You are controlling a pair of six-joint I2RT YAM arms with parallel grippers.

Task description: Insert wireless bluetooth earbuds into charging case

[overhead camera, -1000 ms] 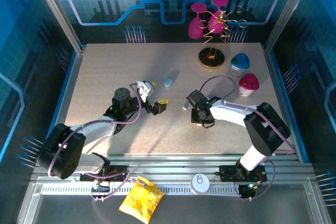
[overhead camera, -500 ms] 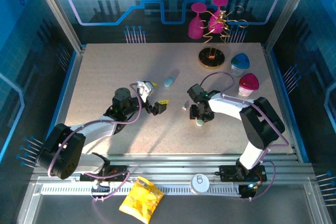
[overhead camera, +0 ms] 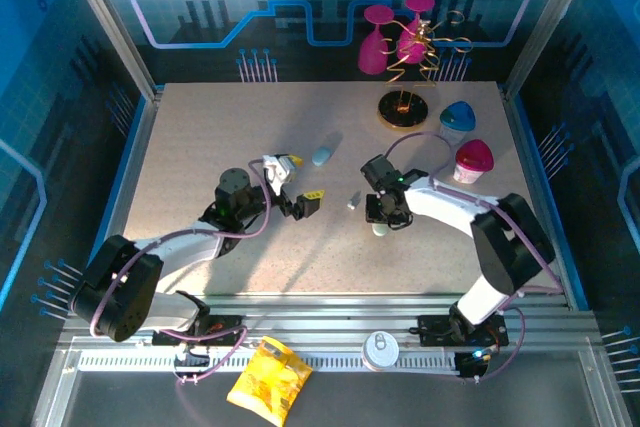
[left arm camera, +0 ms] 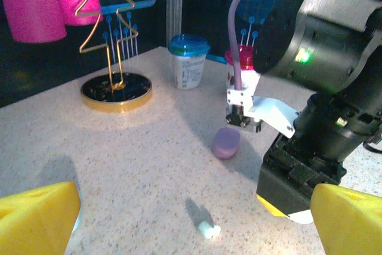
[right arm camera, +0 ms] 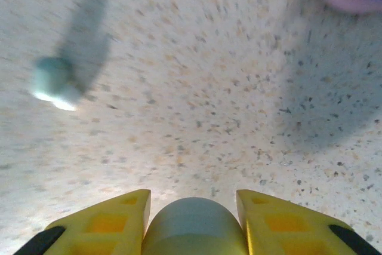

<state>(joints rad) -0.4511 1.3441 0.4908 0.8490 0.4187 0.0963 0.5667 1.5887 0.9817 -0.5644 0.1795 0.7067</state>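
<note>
Right wrist: right gripper (right arm camera: pixel 194 210) jaws clamp a pale case (right arm camera: pixel 194 234). One earbud (right arm camera: pixel 54 82) lies apart on table (right arm camera: pixel 209 117). Jaws of left gripper (left arm camera: pixel 194 216) stand wide open.

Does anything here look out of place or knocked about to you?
Yes: a crumpled yellow bag and a can sit on the rail in front of the table, away from the work. On it, one tiny earbud lies loose by itself.
</note>
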